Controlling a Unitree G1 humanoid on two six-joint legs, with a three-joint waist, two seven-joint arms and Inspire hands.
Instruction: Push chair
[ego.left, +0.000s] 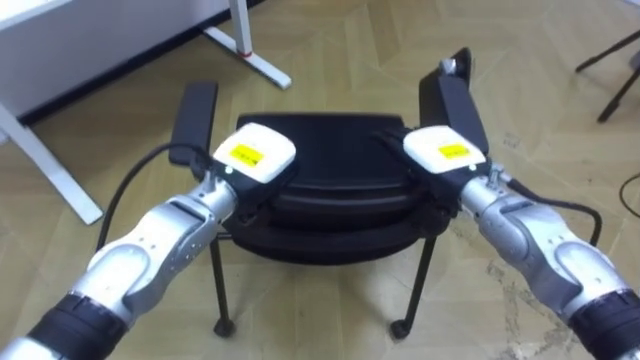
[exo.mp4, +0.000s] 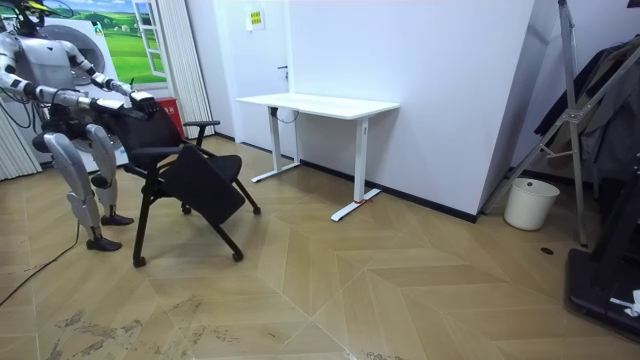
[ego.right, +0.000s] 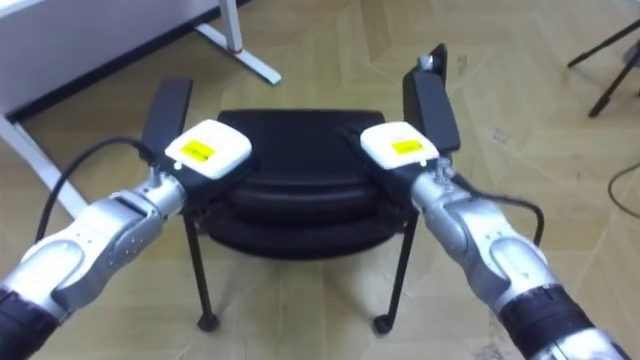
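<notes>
Left hand and right hand rest on the black chair.
Both arms reach toward 12 o'clock, palms down on the backrest's top edge. The fingers are hidden, so I cannot tell their hold. The room view shows the robot standing behind the chair, with a white desk at the chair's 2 o'clock.

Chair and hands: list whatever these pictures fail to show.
1. Eye views: whether the left hand and right hand clasp the chair is hidden by their own backs.
2. Room view: both hands too small to read.
3. Eye views: desk cut off by the upper edge.
</notes>
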